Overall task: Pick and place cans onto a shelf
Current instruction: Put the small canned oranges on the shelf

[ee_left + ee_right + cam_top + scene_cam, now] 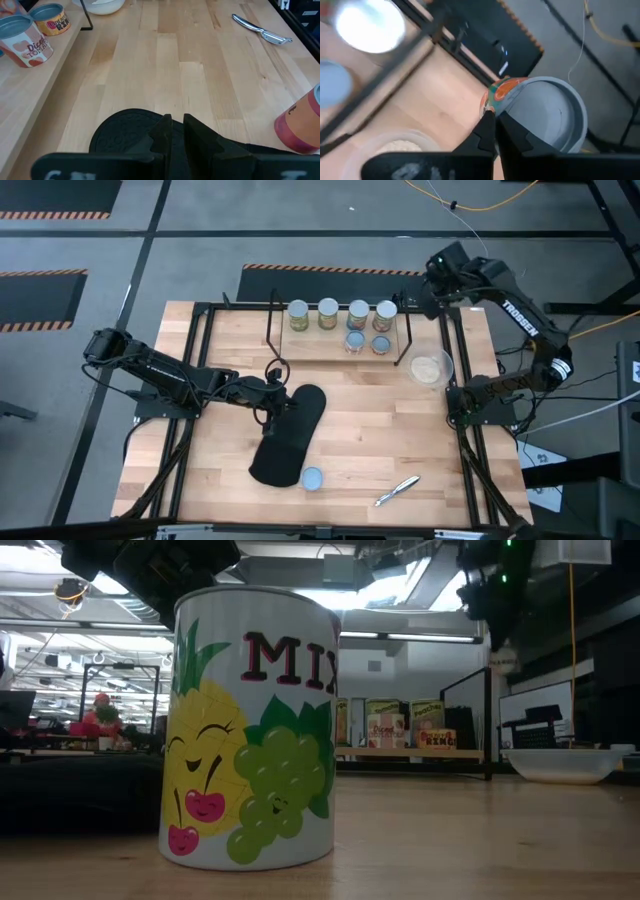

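The left gripper (275, 402) sits low over the far end of a black oval mat (290, 436) on the wooden table (360, 430), its fingers (167, 132) almost together with a thin gap and nothing between them; just beside the mat's near end stands one can (311, 478), a fruit-labelled tin that fills the low view; a silvery peeler-like tool (397, 490) lies to its right; at the back, the shelf (340, 340) carries four cans (341, 315) in a row on top and two more (366, 343) on the lower board; a pale bowl (428, 367) rests beside the shelf's right end; the right gripper (437, 268) hangs above the table's far right corner, clenched on the rim of a can (540, 112).
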Robot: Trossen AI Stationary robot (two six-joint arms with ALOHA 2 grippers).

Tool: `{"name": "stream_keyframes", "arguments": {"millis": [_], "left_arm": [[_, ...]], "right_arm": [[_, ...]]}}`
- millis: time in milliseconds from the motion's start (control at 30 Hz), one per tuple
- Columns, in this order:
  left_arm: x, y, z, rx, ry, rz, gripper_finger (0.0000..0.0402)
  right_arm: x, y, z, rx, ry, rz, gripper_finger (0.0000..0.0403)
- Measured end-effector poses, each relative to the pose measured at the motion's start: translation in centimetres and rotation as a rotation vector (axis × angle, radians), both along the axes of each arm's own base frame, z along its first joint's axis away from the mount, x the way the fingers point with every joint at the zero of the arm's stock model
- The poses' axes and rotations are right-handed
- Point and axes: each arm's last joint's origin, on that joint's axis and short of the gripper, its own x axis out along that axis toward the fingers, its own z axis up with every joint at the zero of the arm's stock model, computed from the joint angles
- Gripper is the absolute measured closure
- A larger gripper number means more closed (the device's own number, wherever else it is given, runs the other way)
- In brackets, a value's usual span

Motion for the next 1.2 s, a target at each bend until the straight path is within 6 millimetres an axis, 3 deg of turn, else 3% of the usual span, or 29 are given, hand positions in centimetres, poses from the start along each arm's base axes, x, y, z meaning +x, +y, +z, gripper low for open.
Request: {"name": "stream_keyframes", "arguments": {"millis": [233,500,867,1200], "left_arm": [[0.0,0.0,0.0,0.001,0.000,0.000,0.0360],[0.0,0.0,0.0,0.001,0.000,0.000,0.0360],[0.0,0.0,0.0,0.001,0.000,0.000,0.0360],[0.0,0.0,0.0,0.001,0.000,0.000,0.0360]], "right_arm": [[2.8,2.8,3.6,-0.063,-0.106,0.187,0.0395],[7.7,6.6,3.6,-0.079,-0.181,0.424,0.0394],[15.9,10.2,0.2,-0.064,-0.197,0.659,0.0394],[21.5,10.2,-5.2,-0.007,-0.130,0.737,0.0394]]}}
